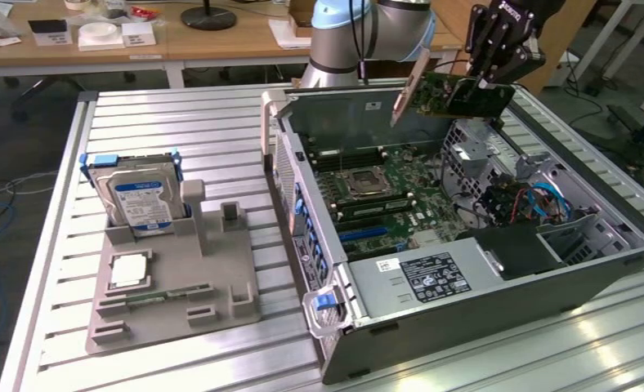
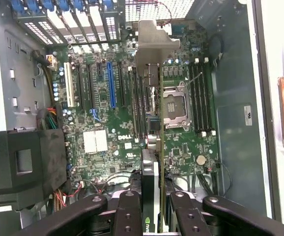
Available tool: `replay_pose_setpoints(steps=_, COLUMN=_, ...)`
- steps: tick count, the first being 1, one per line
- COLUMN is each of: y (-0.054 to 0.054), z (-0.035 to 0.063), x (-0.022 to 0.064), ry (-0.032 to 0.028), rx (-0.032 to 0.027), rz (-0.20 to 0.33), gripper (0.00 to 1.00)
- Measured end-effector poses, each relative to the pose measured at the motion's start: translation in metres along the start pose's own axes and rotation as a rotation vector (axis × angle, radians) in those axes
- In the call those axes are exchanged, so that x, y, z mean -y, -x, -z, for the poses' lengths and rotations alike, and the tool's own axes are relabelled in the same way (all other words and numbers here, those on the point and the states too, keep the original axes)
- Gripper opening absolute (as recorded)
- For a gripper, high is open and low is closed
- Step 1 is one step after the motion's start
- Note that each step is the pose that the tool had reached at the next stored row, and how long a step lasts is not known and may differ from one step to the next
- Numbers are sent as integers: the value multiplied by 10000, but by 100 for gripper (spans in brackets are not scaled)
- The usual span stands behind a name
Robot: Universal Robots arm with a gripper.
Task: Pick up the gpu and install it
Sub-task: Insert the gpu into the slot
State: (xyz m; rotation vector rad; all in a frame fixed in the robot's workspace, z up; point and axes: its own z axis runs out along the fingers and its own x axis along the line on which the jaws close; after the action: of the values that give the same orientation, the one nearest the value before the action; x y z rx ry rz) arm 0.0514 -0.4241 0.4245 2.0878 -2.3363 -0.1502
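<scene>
Now the end effector (image 1: pixel 478 82) clamps the gpu (image 1: pixel 436 92) above the motherboard (image 1: pixel 371 192) inside the case (image 1: pixel 464 327).

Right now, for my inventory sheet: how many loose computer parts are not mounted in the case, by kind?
gpu, held in the claw: 1
hard drive: 1
memory stick: 1
silver square chip: 1
Total: 4

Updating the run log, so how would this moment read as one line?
hand: shut on gpu | gpu: held on edge above motherboard of open case | installed: not yet
</scene>
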Motion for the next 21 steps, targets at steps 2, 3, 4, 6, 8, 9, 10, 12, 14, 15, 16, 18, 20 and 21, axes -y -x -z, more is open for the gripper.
replay_pose_setpoints(steps=2, y=0, z=0, x=0, ry=1, rx=0, rz=0, gripper=27)
replay_pose_setpoints(steps=3, y=0, z=0, x=0, ry=0, rx=1, rz=0, gripper=27)
replay_pose_setpoints(steps=4, y=0, z=0, x=0, ry=0, rx=0, rz=0, gripper=27)
replay_pose_setpoints(steps=6, y=0, z=0, x=0, ry=0, rx=0, rz=0, gripper=27)
replay_pose_setpoints(steps=8, y=0, z=0, x=0, ry=1, rx=0, rz=4, gripper=27)
replay_pose_setpoints(steps=9, y=0, z=-2, x=0, ry=2, rx=-2, rz=29, gripper=27)
replay_pose_setpoints(steps=10, y=0, z=-4, x=0, ry=5, rx=-4, rz=77, gripper=27)
replay_pose_setpoints(steps=12, y=0, z=-9, x=1, ry=-3, rx=-13, rz=207, gripper=27)
replay_pose_setpoints(steps=14, y=-1, z=-20, x=2, ry=-51, rx=-17, rz=340, gripper=27)
replay_pose_setpoints(steps=15, y=-1, z=-24, x=1, ry=-85, rx=-18, rz=396, gripper=27)
replay_pose_setpoints(steps=16, y=-2, z=-29, x=1, ry=-123, rx=-18, rz=450, gripper=27)
replay_pose_setpoints(steps=18, y=-3, z=-39, x=0, ry=-210, rx=-15, rz=540, gripper=27)
replay_pose_setpoints(steps=20, y=-4, z=-44, x=-6, ry=-250, rx=-17, rz=614, gripper=27)
replay_pose_setpoints(steps=21, y=-5, z=-47, x=-15, ry=-259, rx=-18, rz=635, gripper=27)
